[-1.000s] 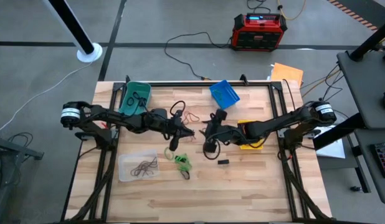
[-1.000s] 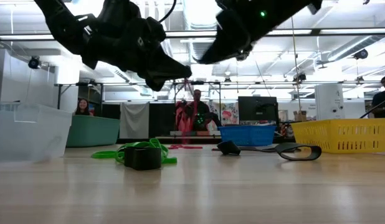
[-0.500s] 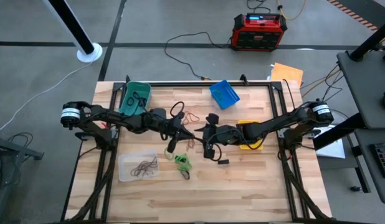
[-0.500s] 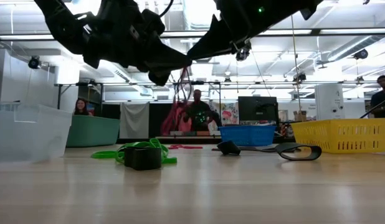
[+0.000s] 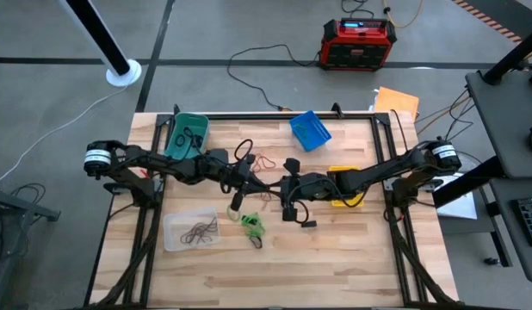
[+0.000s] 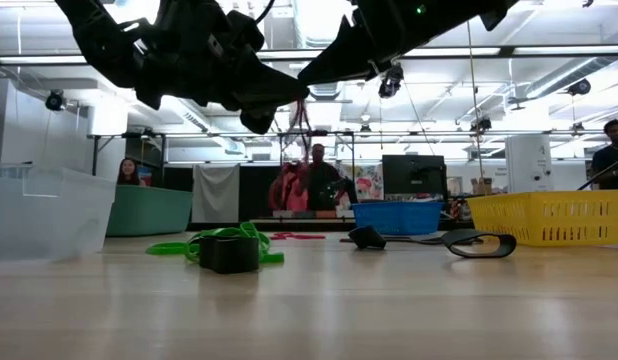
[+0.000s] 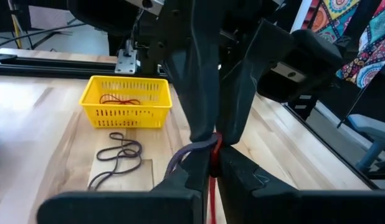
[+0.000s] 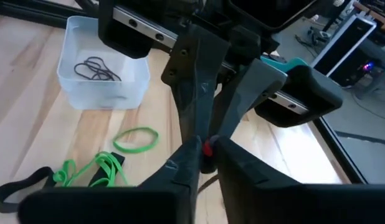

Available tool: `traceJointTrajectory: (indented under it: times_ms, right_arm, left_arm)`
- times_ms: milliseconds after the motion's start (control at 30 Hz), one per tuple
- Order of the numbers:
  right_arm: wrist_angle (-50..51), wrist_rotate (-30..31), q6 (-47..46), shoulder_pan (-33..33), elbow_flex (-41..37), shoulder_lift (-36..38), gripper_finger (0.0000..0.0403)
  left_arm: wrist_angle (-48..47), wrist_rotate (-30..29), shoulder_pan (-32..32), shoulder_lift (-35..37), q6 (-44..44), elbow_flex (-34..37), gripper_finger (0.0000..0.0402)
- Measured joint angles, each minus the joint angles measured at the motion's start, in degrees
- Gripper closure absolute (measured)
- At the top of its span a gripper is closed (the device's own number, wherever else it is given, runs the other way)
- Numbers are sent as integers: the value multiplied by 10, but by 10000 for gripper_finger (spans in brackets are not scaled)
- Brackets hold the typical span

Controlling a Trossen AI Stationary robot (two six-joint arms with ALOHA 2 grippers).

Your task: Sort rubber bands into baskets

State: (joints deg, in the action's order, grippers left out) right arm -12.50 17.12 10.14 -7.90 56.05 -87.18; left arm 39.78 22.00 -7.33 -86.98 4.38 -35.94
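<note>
Right gripper (image 5: 281, 184) slid in toward the left gripper (image 5: 254, 182) over the last second and its fingers, wide a second ago, drew nearly together, so you had a mid-air handover under way at table centre. High view: both tips met, well apart from the teal basket (image 5: 187, 133), blue basket (image 5: 310, 129) and clear basket (image 5: 190, 231); the yellow basket (image 5: 343, 202) sat under the right arm; green rubber bands (image 5: 251, 224) and a small black rubber band lay loose on the table. Low view: both grippers were well above the table, tips touching, with the red rubber band (image 6: 297, 122) hanging from them. Left wrist view: the left gripper (image 7: 212, 163) was pinched tight on the red rubber band (image 7: 212, 182), and the right gripper (image 7: 209, 138) had narrowed onto the same band just beyond; the yellow basket (image 7: 127, 115) already had red bands inside. Right wrist view: the right gripper (image 8: 205, 153) was narrow, nipping the red rubber band (image 8: 209, 148) against the left fingertips. You likely meant this band for the yellow basket; the left would have to let go first.
</note>
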Motion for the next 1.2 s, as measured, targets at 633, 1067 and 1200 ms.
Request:
traceJointTrajectory:
  times_ms: [633,1067,1200]
  right_arm:
    - [-12,57,15,1,0,0,394]
    - [-15,29,-4,0,-1,2,393]
    - [-10,9,-13,0,-1,3,376]
  left_arm:
    - [-22,0,1,0,8,0,393]
    - [-27,-5,0,0,7,0,393]
    - [-24,-6,0,0,7,-2,393]
